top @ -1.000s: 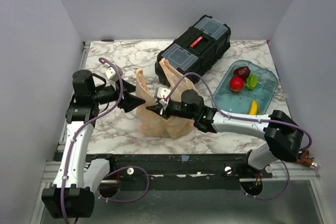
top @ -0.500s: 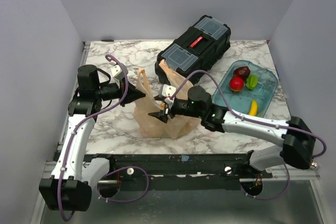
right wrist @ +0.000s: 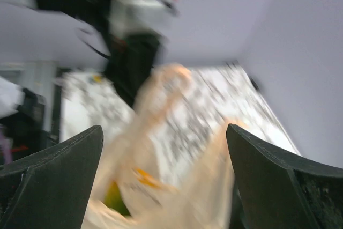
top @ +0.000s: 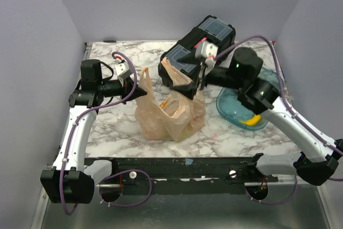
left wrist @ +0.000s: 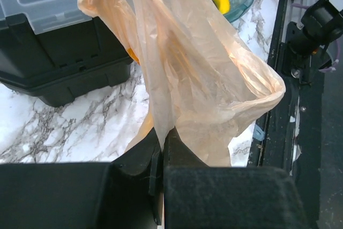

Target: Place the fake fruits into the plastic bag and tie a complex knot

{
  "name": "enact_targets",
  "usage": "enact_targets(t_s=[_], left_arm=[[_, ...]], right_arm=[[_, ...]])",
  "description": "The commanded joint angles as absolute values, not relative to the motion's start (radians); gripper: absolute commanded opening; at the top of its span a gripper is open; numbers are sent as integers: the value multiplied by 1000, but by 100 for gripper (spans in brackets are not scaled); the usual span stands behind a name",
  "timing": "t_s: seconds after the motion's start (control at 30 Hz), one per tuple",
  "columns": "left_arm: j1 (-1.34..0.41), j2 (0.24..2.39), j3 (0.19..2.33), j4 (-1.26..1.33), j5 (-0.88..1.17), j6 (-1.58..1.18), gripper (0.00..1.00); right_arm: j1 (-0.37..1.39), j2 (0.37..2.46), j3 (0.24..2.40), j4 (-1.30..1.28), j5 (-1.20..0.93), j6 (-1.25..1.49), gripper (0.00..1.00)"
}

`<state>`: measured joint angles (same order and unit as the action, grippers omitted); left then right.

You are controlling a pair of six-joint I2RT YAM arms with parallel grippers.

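The peach plastic bag (top: 169, 112) stands in front of the toolbox, and orange and yellow fake fruits (top: 176, 110) show through it. My left gripper (top: 140, 94) is shut on the bag's left handle (left wrist: 155, 79), its jaws (left wrist: 162, 132) pinching the film. My right gripper (top: 200, 80) hangs open above the bag's right side, touching nothing. Its view is blurred, with the bag (right wrist: 177, 186) between wide-apart fingers (right wrist: 53, 170). A yellow banana (top: 252, 120) lies in the blue tray (top: 228, 112). No knot is in view; the handles stand apart.
The black toolbox (top: 199, 46) lies behind the bag, close under my right wrist. My right arm crosses over the tray and hides most of it. Grey walls close in the marble table on three sides.
My right gripper opened, let go of the bag and swung up and back toward the toolbox. My left gripper shut on the left handle and holds it up.
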<state>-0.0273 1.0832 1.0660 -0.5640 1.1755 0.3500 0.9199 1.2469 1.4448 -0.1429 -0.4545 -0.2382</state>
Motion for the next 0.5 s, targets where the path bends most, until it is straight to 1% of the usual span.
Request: enact_targets(t_s=[0.0,0.1,0.47], left_arm=[[-21,1096,1118,-648,1193,482,0],[-21,1097,1126,-675,1192,518,0],[-29,1082,1146,-739,1173,631,0]], right_arm=[[611,1297,1464,-501,-678,-278,100],[552,1308,1438,-585,-732,-386,100],[482,1466,1418,-592,-908,-421,100]])
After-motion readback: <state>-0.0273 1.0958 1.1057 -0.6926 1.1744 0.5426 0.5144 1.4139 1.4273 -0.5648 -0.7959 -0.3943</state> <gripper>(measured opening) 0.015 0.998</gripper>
